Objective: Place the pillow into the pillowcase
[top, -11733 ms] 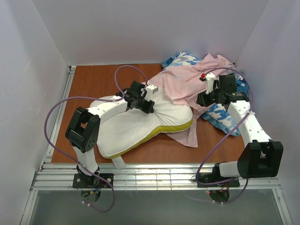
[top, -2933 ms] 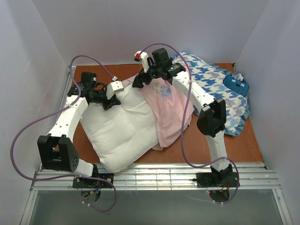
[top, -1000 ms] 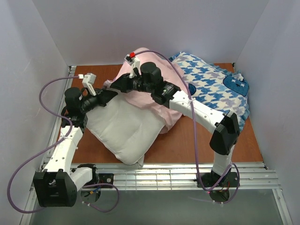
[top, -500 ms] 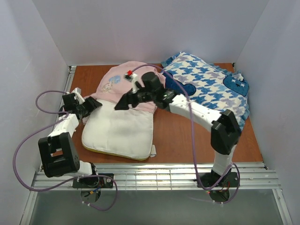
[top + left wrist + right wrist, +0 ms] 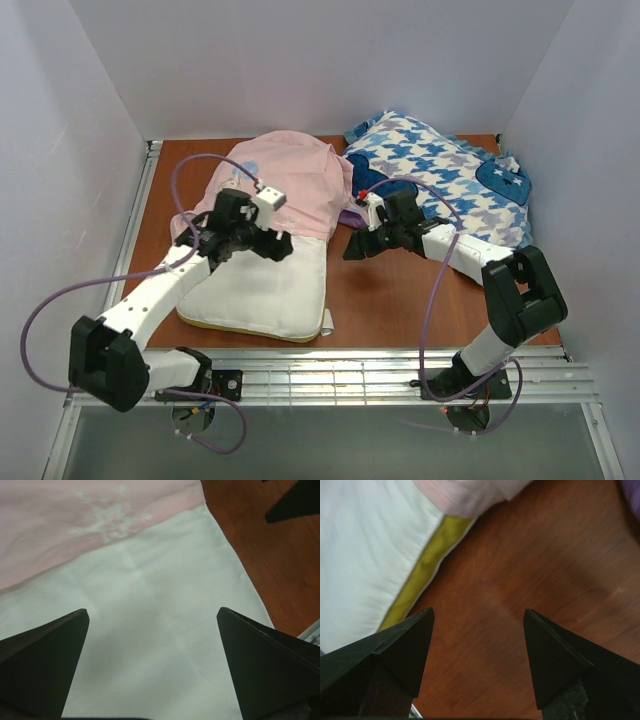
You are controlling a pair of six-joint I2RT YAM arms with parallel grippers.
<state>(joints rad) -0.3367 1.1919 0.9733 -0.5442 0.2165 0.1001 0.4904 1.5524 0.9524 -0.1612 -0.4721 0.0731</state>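
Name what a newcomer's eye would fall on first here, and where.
The white pillow lies left of centre, its far end under the pink pillowcase. A blue-and-white houndstooth cushion fills the far right corner. The left end effector hangs open above the pillow, the right end effector open over the table.

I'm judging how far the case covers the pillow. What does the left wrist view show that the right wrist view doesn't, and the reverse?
Only left wrist: a faint snowflake print on the pillowcase. Only right wrist: the yellow side edge of the pillow, uncovered. Both: the pink pillowcase lying over part of the white pillow, bare table, and open fingers, the left fingers and the right fingers.
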